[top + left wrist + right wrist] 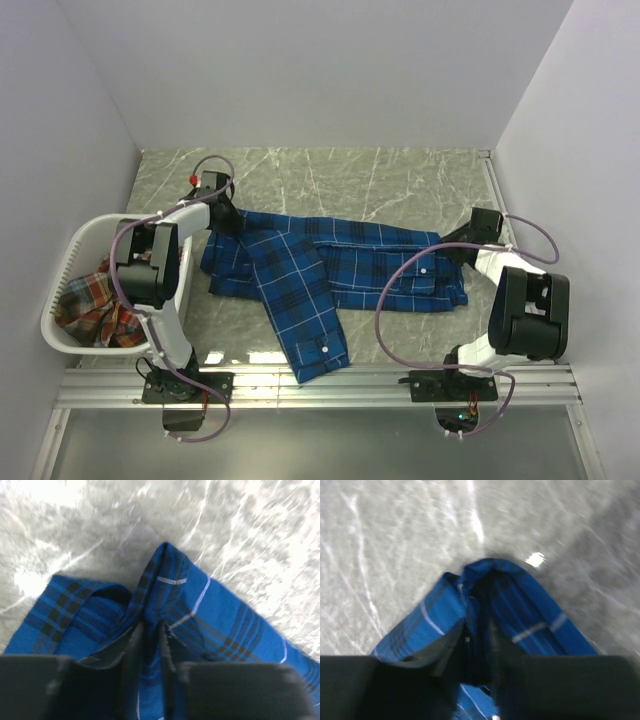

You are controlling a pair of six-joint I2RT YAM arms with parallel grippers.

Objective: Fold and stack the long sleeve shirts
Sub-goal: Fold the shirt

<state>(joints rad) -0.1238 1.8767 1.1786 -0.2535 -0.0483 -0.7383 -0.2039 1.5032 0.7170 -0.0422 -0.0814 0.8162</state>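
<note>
The royal blue plaid long sleeve shirt (330, 265) lies partly folded across the middle of the table, one sleeve running toward the near edge. My left gripper (222, 215) is at its far left corner, and its narrow jaws (150, 630) pinch a raised ridge of the blue cloth (220, 610). At the shirt's right end, my right gripper (455, 245) also has a peaked fold of blue cloth (440, 610) between its jaws (477, 627). A red-orange plaid shirt (95, 300) sits crumpled in the basket at the left.
A white plastic laundry basket (75, 245) stands at the table's left edge beside the left arm. Walls close the table on the left, back and right. A metal rail (320, 385) carries both arm bases along the near edge.
</note>
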